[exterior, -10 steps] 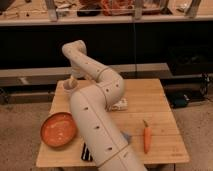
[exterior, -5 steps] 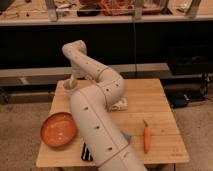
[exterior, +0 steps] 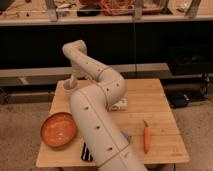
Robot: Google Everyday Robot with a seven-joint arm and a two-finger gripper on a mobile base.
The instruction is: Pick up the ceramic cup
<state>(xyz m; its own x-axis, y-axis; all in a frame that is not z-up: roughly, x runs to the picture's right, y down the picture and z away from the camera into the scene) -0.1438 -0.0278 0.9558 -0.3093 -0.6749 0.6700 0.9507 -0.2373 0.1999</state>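
The ceramic cup (exterior: 66, 86) is a small pale cup standing at the far left of the wooden table (exterior: 155, 107). My arm rises from the bottom of the view, bends at an elbow over the table's middle, arches up and comes down at the cup. My gripper (exterior: 73, 80) hangs directly over the cup's rim, touching it or reaching into it. The arm hides part of the cup's right side.
A wide orange bowl (exterior: 59, 129) sits at the front left. A carrot (exterior: 147, 137) lies at the front right. A white packet (exterior: 119, 104) lies beside my elbow. A dark flat object (exterior: 86, 151) lies at the front edge. Dark shelving (exterior: 150, 37) stands behind the table.
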